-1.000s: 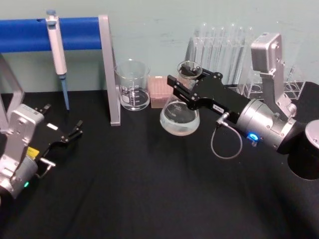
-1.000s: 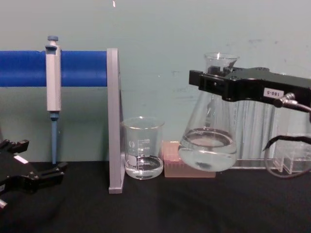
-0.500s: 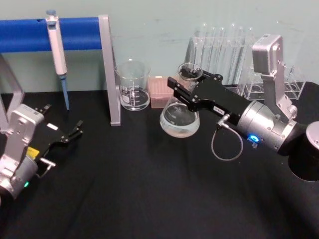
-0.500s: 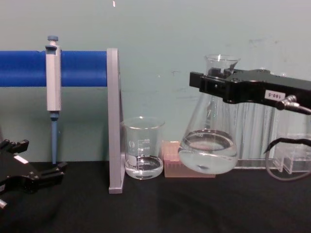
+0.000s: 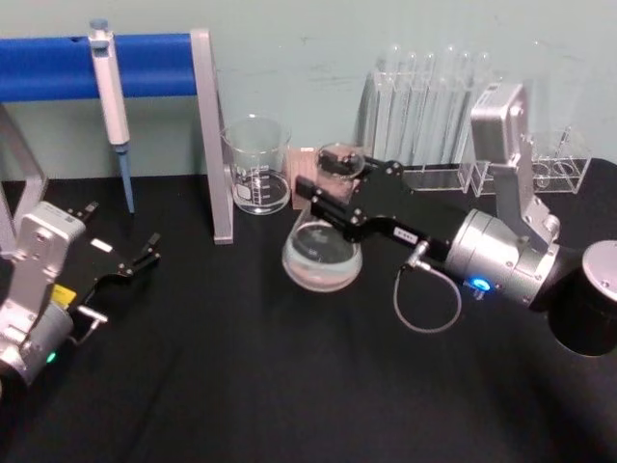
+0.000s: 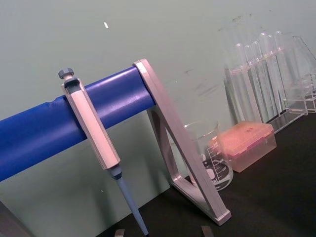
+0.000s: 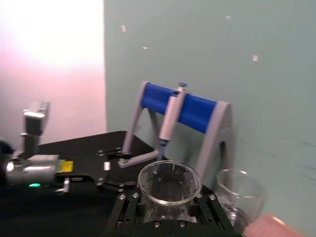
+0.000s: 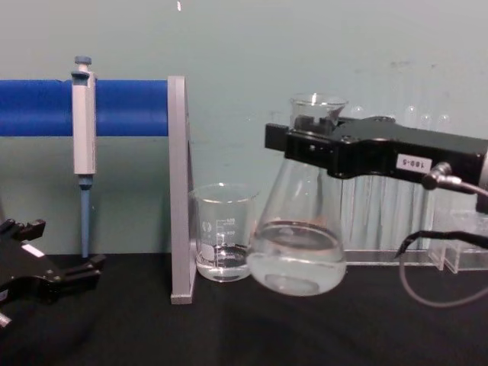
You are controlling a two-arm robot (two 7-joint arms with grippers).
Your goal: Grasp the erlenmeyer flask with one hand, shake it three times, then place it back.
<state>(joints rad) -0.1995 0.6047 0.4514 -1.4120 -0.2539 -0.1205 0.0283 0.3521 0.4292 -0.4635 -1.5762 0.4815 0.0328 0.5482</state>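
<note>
The erlenmeyer flask (image 5: 321, 253) (image 8: 296, 248) is clear glass with a little clear liquid in its wide base. It hangs just above the black table, held by the neck. My right gripper (image 5: 333, 188) (image 8: 305, 141) is shut on that neck, reaching in from the right. The right wrist view looks down on the flask's round rim (image 7: 169, 183) between the black jaws. My left gripper (image 5: 147, 251) (image 8: 72, 278) rests low at the left, away from the flask, jaws wide open with nothing between them.
A beaker (image 5: 256, 164) (image 8: 223, 232) stands just left of the flask, beside a grey and blue pipette stand (image 5: 210, 135) holding a pipette (image 5: 111, 96). A pink box (image 5: 306, 169) and a test tube rack (image 5: 424, 106) stand behind. Black table (image 5: 241, 367) in front.
My right gripper has carried the flask to the left and toward the front, now close beside the beaker. The left arm has not moved.
</note>
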